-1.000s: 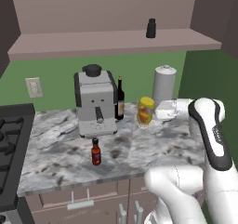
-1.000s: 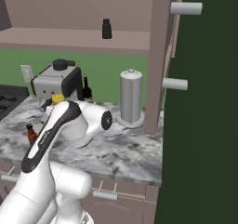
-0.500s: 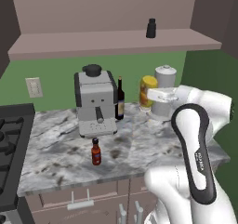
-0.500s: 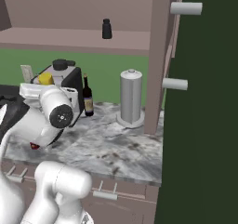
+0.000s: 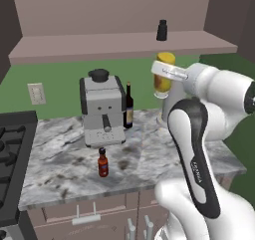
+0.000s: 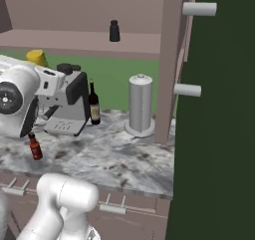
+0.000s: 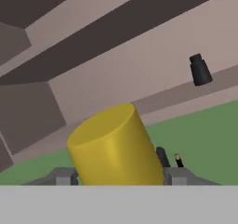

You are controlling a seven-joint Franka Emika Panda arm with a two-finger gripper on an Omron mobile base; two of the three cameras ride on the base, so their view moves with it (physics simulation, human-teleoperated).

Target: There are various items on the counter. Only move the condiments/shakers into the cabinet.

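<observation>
My gripper is shut on the yellow cylindrical bottle and holds it in the air just below the front edge of the cabinet shelf. The same bottle fills the lower middle of the hand view and peeks out behind the arm. The black tapered shaker stands on the shelf, right of centre. On the marbled counter the red sauce bottle with black cap stands in front of the coffee machine.
A silver-grey coffee machine and a dark wine bottle stand at the back of the counter. The pale grey canister is near the cabinet's side panel. The black stove top lies at left. Drawers with silver handles are below.
The arm has risen, lifting the yellow bottle from about counter-machine height up toward the underside of the shelf. Other items have stayed in place.
</observation>
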